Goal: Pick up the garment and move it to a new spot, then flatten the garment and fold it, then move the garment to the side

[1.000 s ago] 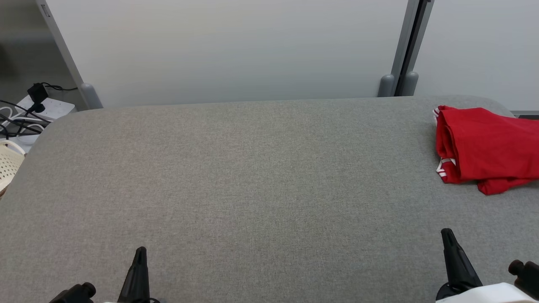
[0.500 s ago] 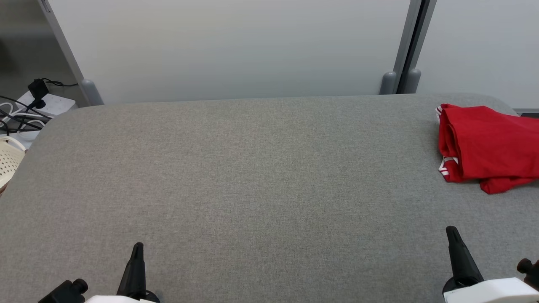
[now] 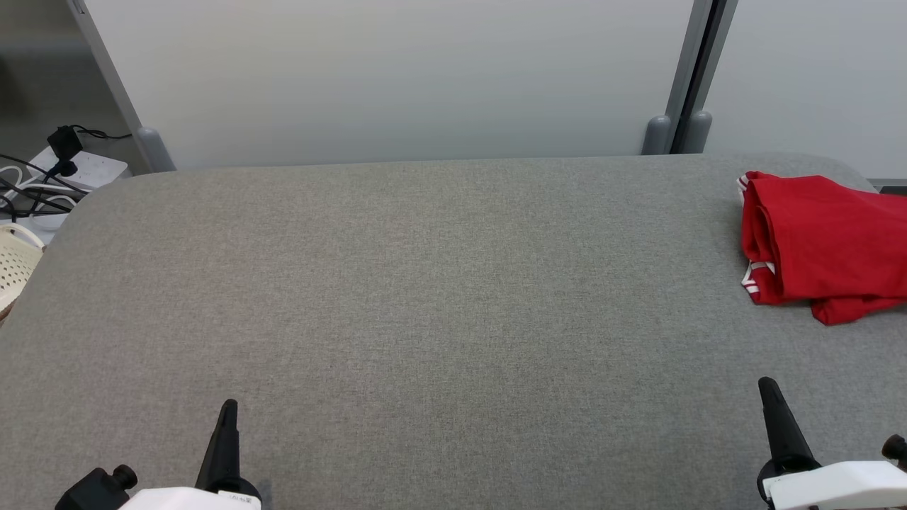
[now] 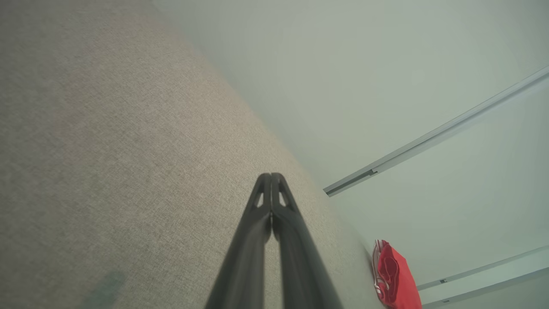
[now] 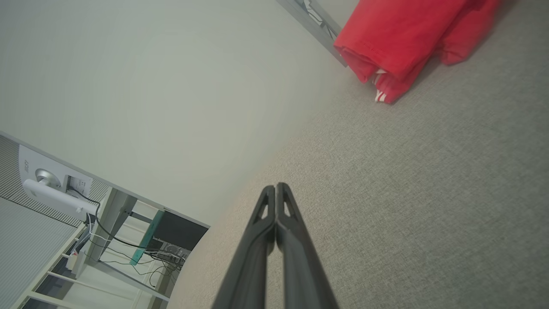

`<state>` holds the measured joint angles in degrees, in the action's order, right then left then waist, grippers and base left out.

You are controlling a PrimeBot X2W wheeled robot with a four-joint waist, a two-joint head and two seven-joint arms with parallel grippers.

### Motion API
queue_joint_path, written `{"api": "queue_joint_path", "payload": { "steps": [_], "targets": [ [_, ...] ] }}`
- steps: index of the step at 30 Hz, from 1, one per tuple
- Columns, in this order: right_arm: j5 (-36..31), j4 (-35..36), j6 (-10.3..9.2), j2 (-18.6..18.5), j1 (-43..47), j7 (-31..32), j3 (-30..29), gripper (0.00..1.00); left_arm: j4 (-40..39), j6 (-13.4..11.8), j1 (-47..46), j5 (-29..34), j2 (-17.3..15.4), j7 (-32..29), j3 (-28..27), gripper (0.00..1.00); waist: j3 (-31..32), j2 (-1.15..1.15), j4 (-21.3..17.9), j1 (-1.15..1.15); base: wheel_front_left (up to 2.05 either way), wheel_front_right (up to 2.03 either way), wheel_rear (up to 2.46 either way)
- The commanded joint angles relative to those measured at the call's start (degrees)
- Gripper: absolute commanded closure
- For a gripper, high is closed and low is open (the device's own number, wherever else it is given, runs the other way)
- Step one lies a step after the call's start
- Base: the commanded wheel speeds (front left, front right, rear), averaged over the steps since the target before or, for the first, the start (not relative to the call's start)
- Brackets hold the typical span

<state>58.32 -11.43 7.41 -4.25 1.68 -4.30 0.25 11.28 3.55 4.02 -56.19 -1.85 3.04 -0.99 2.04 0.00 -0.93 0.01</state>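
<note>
Red folded cloth garment (image 3: 822,241) with white striped trim lies at the far right corner of the grey fabric-covered tabletop (image 3: 425,283), close to the rounded back edge. Its layered fold edge, where the white stripes show, faces the robot's left, toward the middle of the tabletop. The part in the head view spreads rightward from that edge and is cut off by the picture's border, so its full length and true long axis cannot be told. One small lobe sticks out at its near side.

The right hand (image 3: 767,386) is low at the near right, fingers pressed together and pointing away from the robot; the garment lies ahead of it and slightly to its right, well apart. In the right wrist view the hand (image 5: 276,186) is closed on nothing, with the garment (image 5: 403,38) cut off at the upper right. The left hand (image 3: 228,407) is at the near left, far across the tabletop from the garment. In its wrist view its fingers (image 4: 271,176) meet at the tips, empty, and the garment (image 4: 396,279) is a small red shape, partly cut off.
</note>
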Motion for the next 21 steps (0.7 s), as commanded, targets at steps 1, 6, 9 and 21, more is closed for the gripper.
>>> {"api": "queue_joint_path", "payload": {
  "steps": [1,6,9,21],
  "targets": [
    [1.9,1.2,0.05,-0.6,-2.8,0.6,0.1,1.00,-1.0,0.6,-3.3,-1.8,-0.7,-0.3,-1.5,1.00,-0.1,0.00,0.0,-0.01,0.00,0.00,0.00],
    [4.9,0.9,0.05,-0.5,-3.2,1.4,-0.4,1.00,-0.7,0.9,-4.0,-4.9,-0.7,-1.2,-1.9,1.00,-0.3,0.00,0.1,-0.01,0.00,0.00,0.00],
    [6.8,0.6,0.05,-0.4,-3.5,1.9,-0.7,1.00,-0.5,1.1,-4.3,-6.8,-0.7,-1.7,-2.1,1.00,-0.4,0.00,0.2,-0.01,0.00,0.00,0.00],
    [14.0,-0.2,0.06,-0.2,-4.6,3.9,-1.9,1.00,0.4,1.8,-5.9,-14.3,-0.8,-3.7,-3.0,1.00,-0.9,0.00,0.4,-0.01,0.00,0.00,0.00]
  ]
}}
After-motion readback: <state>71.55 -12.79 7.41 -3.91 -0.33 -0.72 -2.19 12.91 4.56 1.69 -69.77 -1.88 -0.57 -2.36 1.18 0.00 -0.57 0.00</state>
